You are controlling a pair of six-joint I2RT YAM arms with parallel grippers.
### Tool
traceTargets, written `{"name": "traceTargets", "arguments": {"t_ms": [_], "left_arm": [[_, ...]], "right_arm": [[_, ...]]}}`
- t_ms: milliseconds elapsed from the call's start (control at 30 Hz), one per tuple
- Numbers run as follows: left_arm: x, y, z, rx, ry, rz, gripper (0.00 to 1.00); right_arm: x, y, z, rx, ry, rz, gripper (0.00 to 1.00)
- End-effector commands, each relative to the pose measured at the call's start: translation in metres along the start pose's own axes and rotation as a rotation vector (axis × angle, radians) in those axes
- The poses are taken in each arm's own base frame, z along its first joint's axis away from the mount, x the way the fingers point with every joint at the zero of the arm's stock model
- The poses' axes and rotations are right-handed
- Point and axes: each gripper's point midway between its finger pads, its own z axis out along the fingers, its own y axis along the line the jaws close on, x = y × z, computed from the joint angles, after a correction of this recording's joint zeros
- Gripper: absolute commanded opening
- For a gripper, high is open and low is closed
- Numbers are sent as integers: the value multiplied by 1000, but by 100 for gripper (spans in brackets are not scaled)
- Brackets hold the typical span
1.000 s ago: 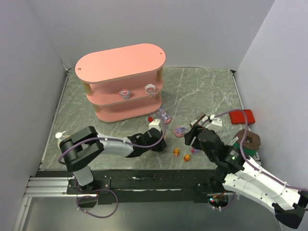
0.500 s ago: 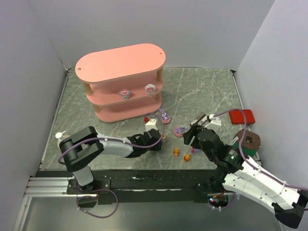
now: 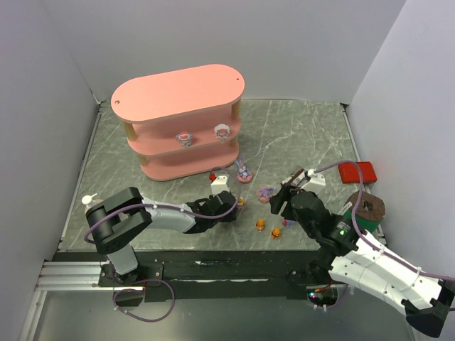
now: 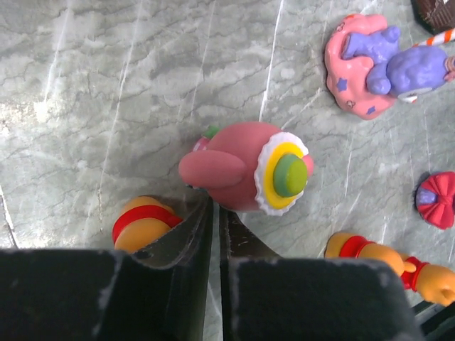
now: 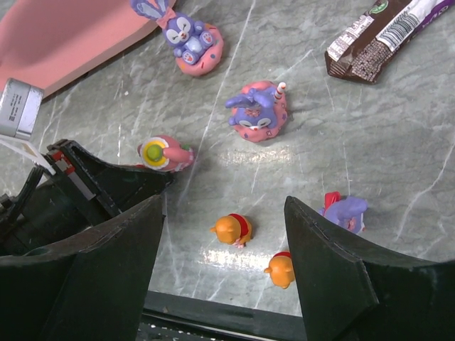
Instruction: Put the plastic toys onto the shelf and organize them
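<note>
left wrist – left fingers (image 4: 185, 234) near-closed, empty, just short of pink round toy (image 4: 242, 167) low on desk (image 4: 106, 85); open, take hold – lift slow, carry to shelf (image 3: 178, 96) middle tier. right fingers (image 5: 114, 241) wide, empty.

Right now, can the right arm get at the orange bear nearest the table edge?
Probably yes: right gripper hangs open over that orange bear, nothing on it; left gripper is off at the pink toy.
</note>
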Motion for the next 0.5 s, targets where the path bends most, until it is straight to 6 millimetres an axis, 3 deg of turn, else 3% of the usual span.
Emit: {"name": "traceTargets", "arguments": {"t_ms": [0, 233, 300, 467], "left_arm": [[-4, -11, -13, 70, -27, 17, 18], [-13, -57, -38, 194, -108, 140, 43], [-19, -63, -41, 201, -129, 154, 53], [-30, -64, -39, 154, -161, 153, 63]], "right_arm": [[-8, 3, 1, -7, -32, 17, 77], [-8, 3, 1, -9, -33, 19, 80], [-8, 2, 1, -8, -33, 18, 81], [-10, 2, 0, -9, -38, 17, 83]]}}
